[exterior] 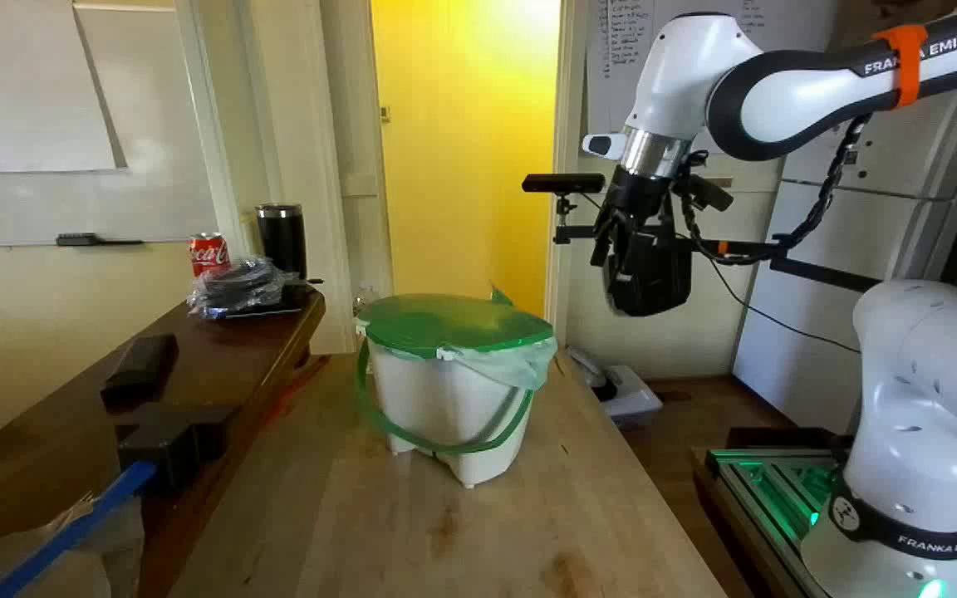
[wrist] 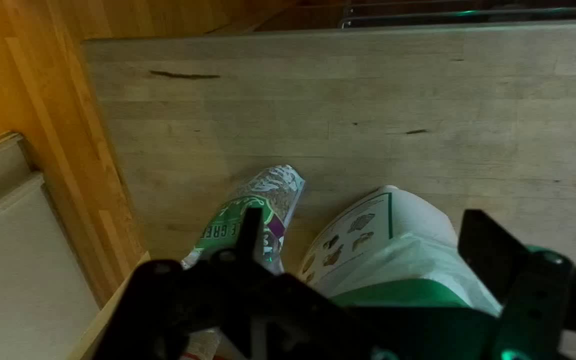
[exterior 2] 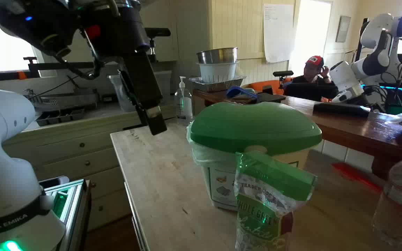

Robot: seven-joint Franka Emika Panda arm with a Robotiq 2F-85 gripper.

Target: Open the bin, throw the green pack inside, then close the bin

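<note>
Indoors, a wooden bench (wrist: pixel 368 100) bears the pack (wrist: pixel 265 200), long axis upright, wrist-view nine o'clock from the bin (wrist: pixel 393 245); end effector (wrist: pixel 364 225) agape.

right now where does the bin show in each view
In an exterior view: the bin, just below centre.
In an exterior view: the bin, right of centre.
Wrist view: the bin, below and right of centre, partly behind the fingers.
Shared landmark: pale tabletop under it.

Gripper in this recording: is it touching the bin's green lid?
Apart. In an exterior view, a strip of tabletop shows between the gripper and the green lid; both exterior views show a gap.
</note>
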